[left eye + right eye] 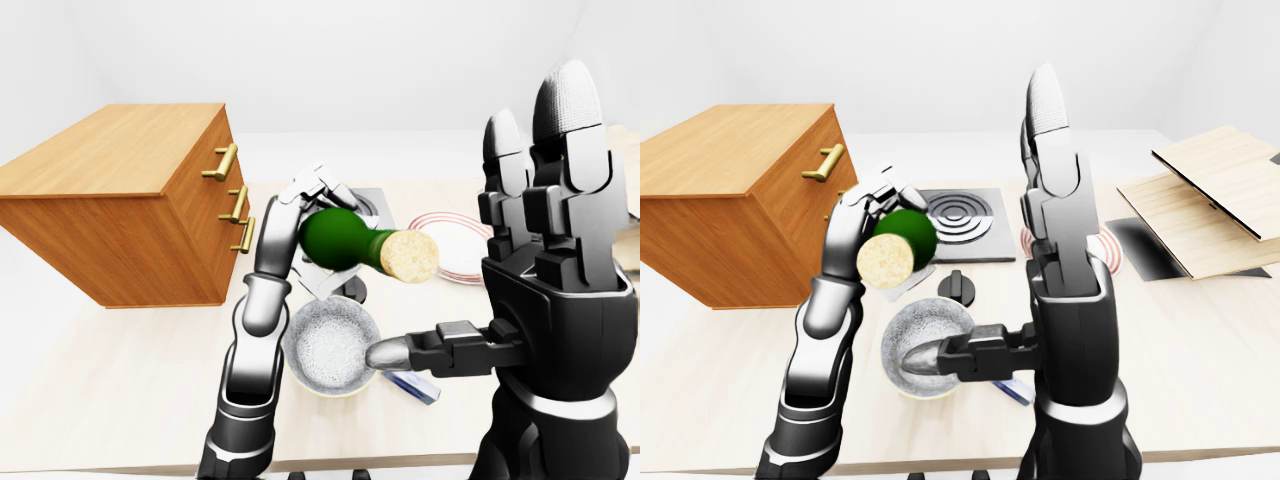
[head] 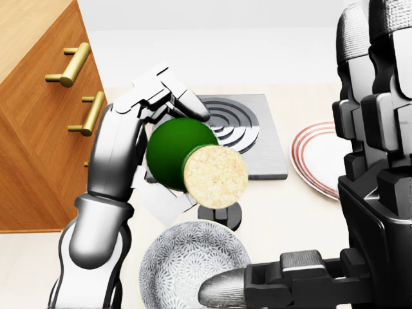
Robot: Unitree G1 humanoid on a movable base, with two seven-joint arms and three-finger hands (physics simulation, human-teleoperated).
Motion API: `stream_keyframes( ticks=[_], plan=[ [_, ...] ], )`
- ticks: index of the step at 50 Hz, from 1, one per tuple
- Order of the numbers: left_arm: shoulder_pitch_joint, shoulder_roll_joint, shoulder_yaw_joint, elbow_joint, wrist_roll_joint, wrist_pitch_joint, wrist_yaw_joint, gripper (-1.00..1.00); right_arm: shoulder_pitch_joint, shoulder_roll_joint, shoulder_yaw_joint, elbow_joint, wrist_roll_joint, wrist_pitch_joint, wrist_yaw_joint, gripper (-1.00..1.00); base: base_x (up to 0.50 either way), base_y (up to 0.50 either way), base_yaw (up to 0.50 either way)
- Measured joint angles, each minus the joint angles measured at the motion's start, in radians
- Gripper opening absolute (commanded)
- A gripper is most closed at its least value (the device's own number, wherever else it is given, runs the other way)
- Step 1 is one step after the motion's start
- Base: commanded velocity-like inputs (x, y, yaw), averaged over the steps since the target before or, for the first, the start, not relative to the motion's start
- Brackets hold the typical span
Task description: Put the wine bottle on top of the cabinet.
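The wine bottle [image 1: 355, 243] lay tilted in our left robot hand [image 1: 305, 200], fingers wrapped round it, above the worktop [image 1: 120, 380] just right of the cabinet [image 1: 130, 200]. Our right robot hand [image 1: 545, 200] stood apart, fingers spread.

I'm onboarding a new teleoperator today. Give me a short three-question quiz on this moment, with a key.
1. True or false: the bottle already stands on the cabinet.
2. Which robot hand grips the bottle? A) left B) right C) both
3. Fill in: the right robot hand has its fingers ____.

Key: 1. False; the left robot hand holds it in the air, cork toward the camera. 2. A. 3. Open, extended upward, holding nothing.
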Motion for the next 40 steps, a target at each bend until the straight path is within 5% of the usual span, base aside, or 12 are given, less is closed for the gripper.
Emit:
stream_keyframes(
  ticks=[7,16,28,40],
  plan=[
    [-0.069,0.030,0.049,-0.017,-0.047,0.000,0.008,-1.00,0.115,0.041,-0.095,0.000,0.015,0.000,0.050,1.00,0.00,0.00,0.00],
    [-0.234,0.108,0.150,-0.047,-0.171,0.000,0.040,-1.00,0.207,-0.052,-0.136,0.000,0.145,0.000,-0.045,1.00,0.00,0.00,0.00],
    [-0.608,0.342,0.300,0.105,-0.457,0.000,0.132,-1.00,0.242,-0.185,-0.129,0.000,0.287,0.000,-0.196,1.00,0.00,0.00,0.00],
    [-1.007,0.584,0.353,0.563,-0.611,0.000,0.133,-1.00,0.255,-0.241,-0.114,0.010,0.349,0.000,-0.269,1.00,0.00,0.00,0.00]
  ],
)
